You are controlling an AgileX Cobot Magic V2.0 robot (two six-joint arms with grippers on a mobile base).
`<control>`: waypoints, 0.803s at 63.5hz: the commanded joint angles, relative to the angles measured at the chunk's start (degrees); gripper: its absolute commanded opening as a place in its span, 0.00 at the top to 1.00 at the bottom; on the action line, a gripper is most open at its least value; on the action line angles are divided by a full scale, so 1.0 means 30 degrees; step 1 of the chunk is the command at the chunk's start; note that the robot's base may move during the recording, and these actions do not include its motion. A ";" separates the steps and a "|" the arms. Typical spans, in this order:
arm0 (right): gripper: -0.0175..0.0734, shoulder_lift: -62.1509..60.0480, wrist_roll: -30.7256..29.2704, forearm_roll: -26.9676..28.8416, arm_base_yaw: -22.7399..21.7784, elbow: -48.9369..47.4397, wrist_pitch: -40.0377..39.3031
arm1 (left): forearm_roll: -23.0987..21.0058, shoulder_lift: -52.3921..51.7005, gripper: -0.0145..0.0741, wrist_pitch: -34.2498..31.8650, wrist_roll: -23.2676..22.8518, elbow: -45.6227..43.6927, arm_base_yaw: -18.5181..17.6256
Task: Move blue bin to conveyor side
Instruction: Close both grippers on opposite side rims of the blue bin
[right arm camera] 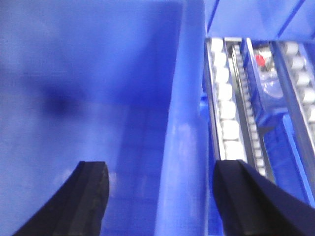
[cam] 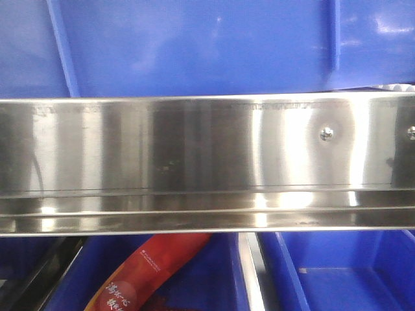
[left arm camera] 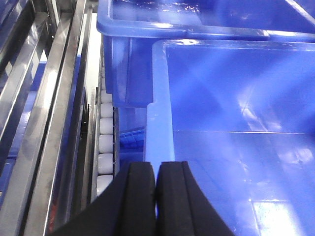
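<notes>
The blue bin [left arm camera: 236, 123] fills the left wrist view, and its inside shows empty. My left gripper [left arm camera: 156, 166] is shut on the bin's left rim, with a thin strip of blue showing between the black pads. In the right wrist view the same bin [right arm camera: 88, 88] lies below, and its right rim [right arm camera: 184, 147] runs between the fingers. My right gripper [right arm camera: 162, 169] is open and straddles that rim, one finger inside the bin and one outside. The conveyor is in view beside the bin.
Another blue crate [left arm camera: 197, 24] sits just behind the bin. White rollers [left arm camera: 105, 142] and steel rails [left arm camera: 44, 123] run along its left; more rollers [right arm camera: 224, 103] run on its right. A steel rack beam [cam: 194, 155] crosses the front view above crates holding a red packet [cam: 152, 269].
</notes>
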 commanded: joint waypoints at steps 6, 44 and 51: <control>0.43 -0.0043 0.0163 -0.0186 0.0040 0.0209 -0.0231 | -0.0216 -0.0063 0.85 -0.0167 0.0000 -0.0145 -0.0073; 0.43 -0.1162 0.0241 0.0227 0.0040 0.0252 -0.0231 | -0.0216 -0.0063 0.85 -0.0167 0.0000 -0.0145 -0.0073; 0.43 -0.1270 0.0241 0.0227 0.0040 0.0662 -0.0231 | -0.0216 -0.0063 0.85 -0.0167 0.0000 -0.0145 -0.0073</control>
